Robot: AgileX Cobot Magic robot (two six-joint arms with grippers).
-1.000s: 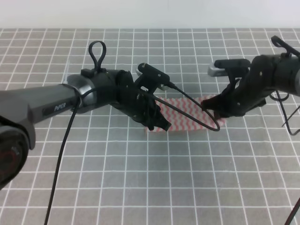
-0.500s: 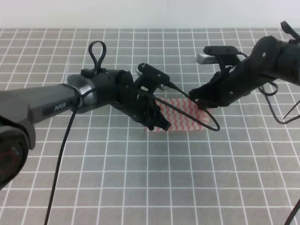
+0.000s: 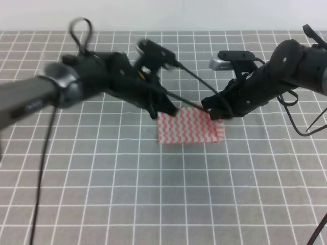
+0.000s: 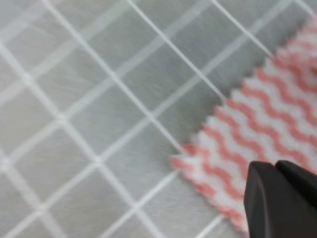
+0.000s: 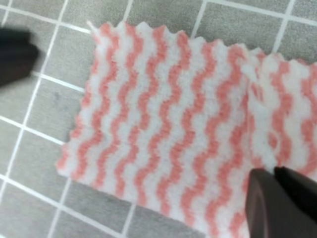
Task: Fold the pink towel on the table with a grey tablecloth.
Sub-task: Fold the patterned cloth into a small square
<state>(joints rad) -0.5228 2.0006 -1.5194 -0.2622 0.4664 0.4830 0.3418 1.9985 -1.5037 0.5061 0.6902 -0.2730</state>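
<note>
I see the pink towel (image 3: 190, 127) lying flat mid-bench (image 3: 153, 204), already a compact rectangle with one layer lapped over at its right side. Behind it, my left end effector (image 3: 171, 108) hangs at the far left corner, my right end effector (image 3: 213, 111) at the far right; whether either is spread, I cannot tell. I'd lift away straight, so no edge drags.
</note>
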